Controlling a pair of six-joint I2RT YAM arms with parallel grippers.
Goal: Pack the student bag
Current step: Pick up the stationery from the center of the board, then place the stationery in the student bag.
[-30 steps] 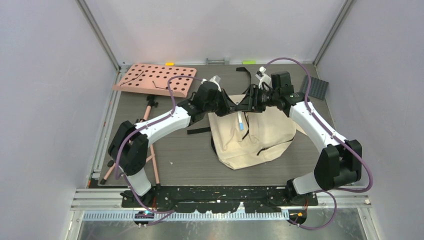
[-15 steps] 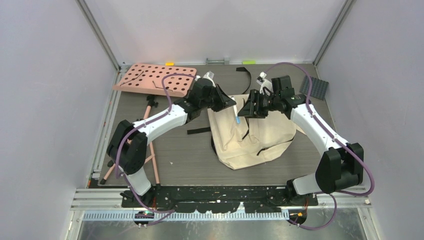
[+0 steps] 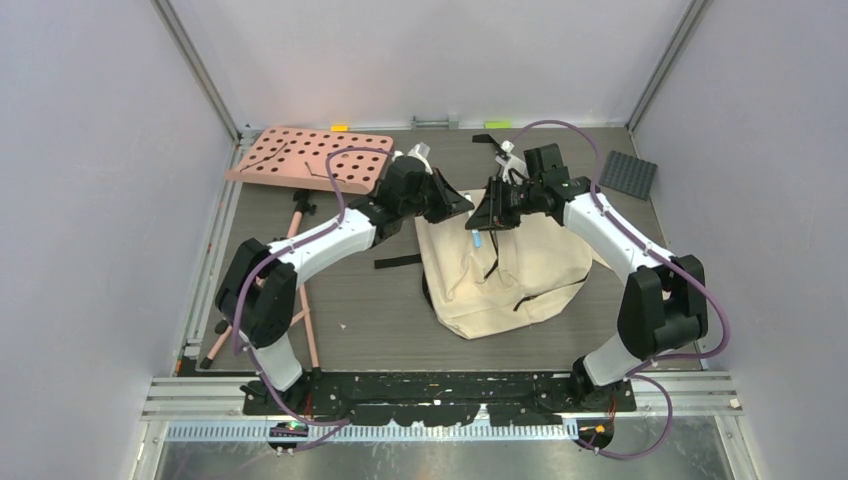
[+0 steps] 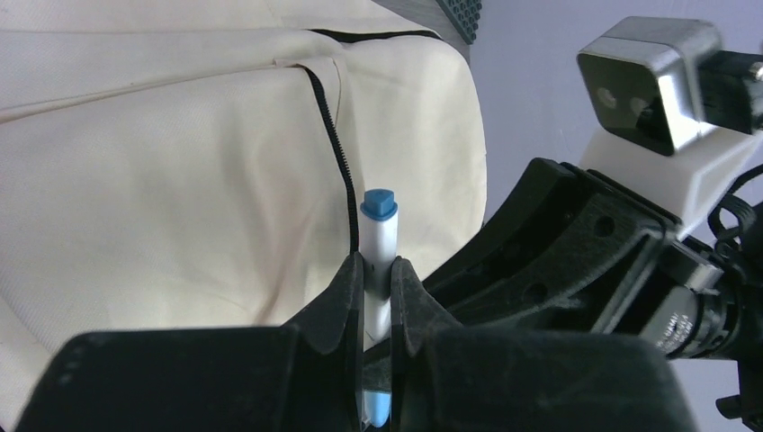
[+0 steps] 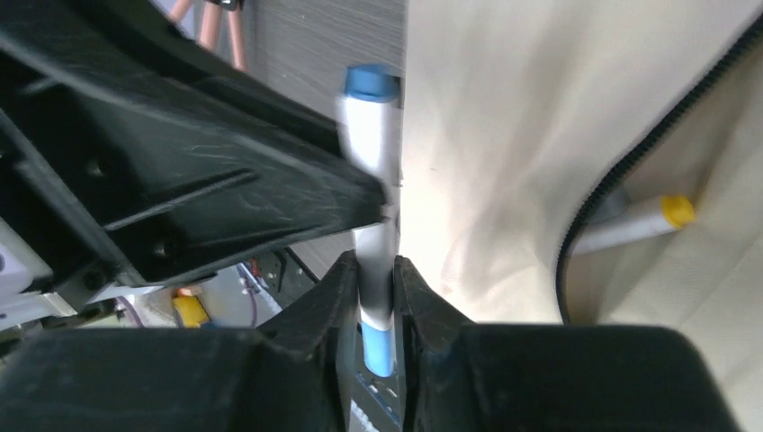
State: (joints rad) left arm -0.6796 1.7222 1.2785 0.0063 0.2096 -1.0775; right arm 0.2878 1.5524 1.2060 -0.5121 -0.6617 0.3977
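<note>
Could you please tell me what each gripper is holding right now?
Left gripper: closed on the marker.
Right gripper: closed on the marker too.

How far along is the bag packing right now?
Done: a yellow-capped marker lies inside the open student bag. In hand: both the left tool and right tool clamp one blue-capped marker by the bag, mid-handover by the look. Left: that marker is not yet inside.
</note>
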